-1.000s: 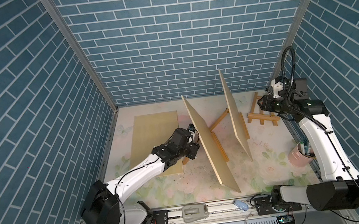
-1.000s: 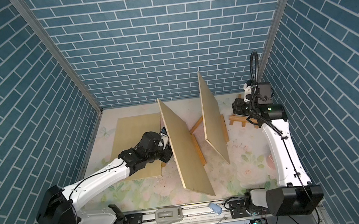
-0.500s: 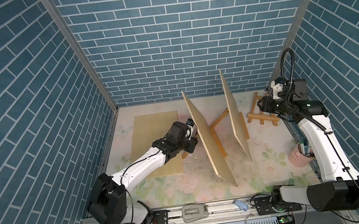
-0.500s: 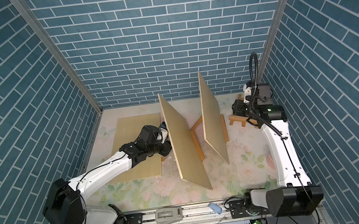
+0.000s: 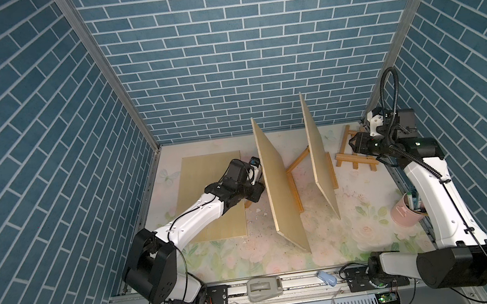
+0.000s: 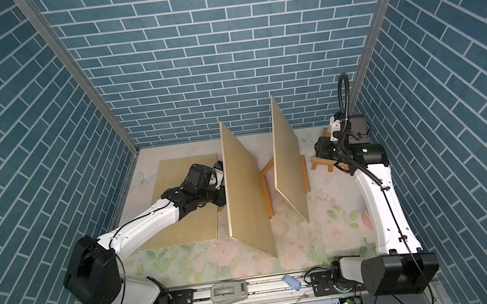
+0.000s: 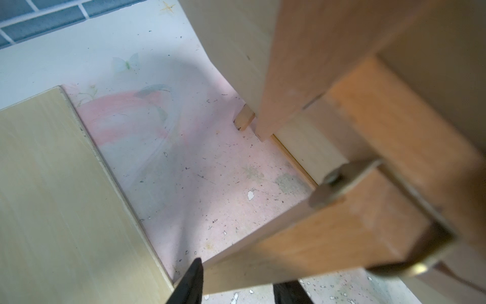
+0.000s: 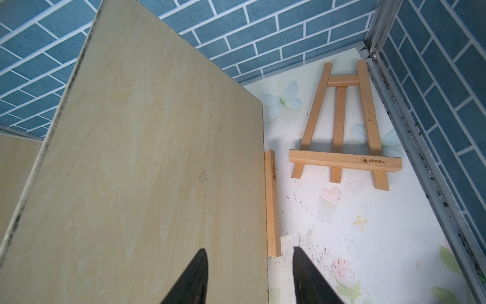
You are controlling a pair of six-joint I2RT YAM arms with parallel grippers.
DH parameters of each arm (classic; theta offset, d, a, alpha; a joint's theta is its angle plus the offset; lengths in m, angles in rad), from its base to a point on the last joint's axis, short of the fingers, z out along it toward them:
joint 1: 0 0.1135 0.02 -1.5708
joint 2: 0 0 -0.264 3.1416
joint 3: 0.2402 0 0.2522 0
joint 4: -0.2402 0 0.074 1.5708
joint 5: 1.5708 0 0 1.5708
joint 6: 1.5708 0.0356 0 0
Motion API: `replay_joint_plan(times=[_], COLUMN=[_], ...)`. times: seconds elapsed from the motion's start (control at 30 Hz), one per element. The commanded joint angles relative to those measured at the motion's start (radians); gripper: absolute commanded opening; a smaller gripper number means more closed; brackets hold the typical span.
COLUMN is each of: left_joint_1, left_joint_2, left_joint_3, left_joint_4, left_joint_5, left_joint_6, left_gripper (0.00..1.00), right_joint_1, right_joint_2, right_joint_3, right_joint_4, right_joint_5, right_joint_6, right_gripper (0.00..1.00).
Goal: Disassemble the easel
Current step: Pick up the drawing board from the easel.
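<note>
- Reaching in behind the near board (image 5: 278, 186), the left hand (image 5: 255, 194) sits low at the back of the easel (image 5: 293, 184) that props that board, in both top views. This easel looks like the one being worked on.
- Also in both top views, the right hand (image 5: 357, 146) hovers just above a folded easel (image 5: 353, 159) lying flat on the desk (image 5: 367, 194). The second board (image 5: 318, 156) stands beside that hand.
- Left wrist: the fingers (image 7: 189, 284) press both sides of the rear leg (image 7: 302, 237), so it reads as a grasp. A metal bracket (image 7: 342, 181) is further along the leg, and a flat board (image 7: 52, 197) lies just beside the hand.
- Right wrist: the right hand is released with nothing between its fingers. The second board's edge and ledge strip (image 8: 272, 202) lie ahead of it.
- Step, as a judgement: collapsing the rear leg. The next move probably calls for swinging the leg toward the frame, with the near board steadied or lifted off or it may tip.
</note>
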Motion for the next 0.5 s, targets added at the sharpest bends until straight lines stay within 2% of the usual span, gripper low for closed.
replay_joint_plan(times=[0.0,0.47], left_joint_1=[0.048,0.068], left_joint_2=[0.018,0.013], left_joint_3=[0.035,0.119], left_joint_4=[-0.007,-0.07], left_joint_5=[-0.062,-0.04], left_joint_6=[0.018,0.02], left_gripper=[0.45,0.47], right_joint_1=[0.005,0.006], right_joint_2=[-0.02,-0.058], right_joint_3=[-0.012,-0.04], right_joint_4=[-0.002,-0.007], right_joint_5=[0.004,0.017], right_joint_6=[0.029,0.039], right_gripper=[0.52,0.52])
